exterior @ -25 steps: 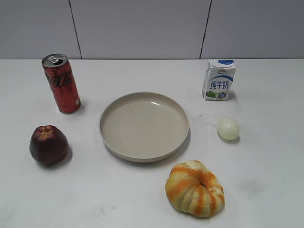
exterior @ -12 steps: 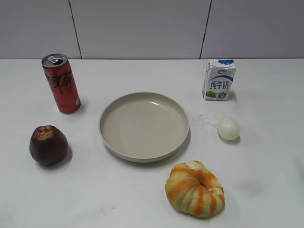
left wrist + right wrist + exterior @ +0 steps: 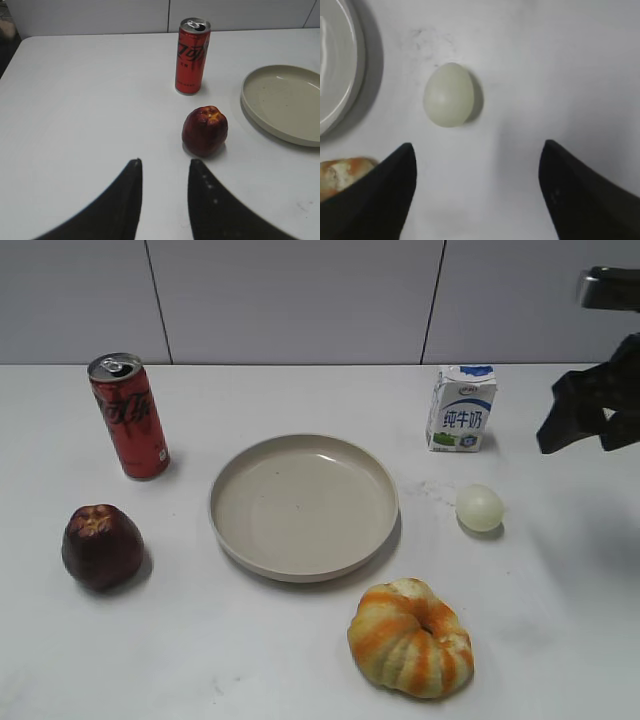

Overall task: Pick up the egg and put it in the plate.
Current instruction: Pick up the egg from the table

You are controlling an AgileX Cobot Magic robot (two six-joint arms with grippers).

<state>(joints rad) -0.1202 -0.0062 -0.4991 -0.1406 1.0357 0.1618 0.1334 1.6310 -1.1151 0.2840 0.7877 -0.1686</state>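
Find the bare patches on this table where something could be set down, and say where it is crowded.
Free: the plate's empty inside; the front left corner, below the apple and left of the pumpkin; the back strip between can and milk carton. Crowded: the right side, where the egg lies between carton, plate and pumpkin, with the open right gripper above it.

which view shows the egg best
The right wrist view: the egg is seen from above, left of centre in the frame, lying on the table beside the plate rim, ahead of the open right gripper. The exterior view shows it small, right of the plate. The left wrist view does not show it.
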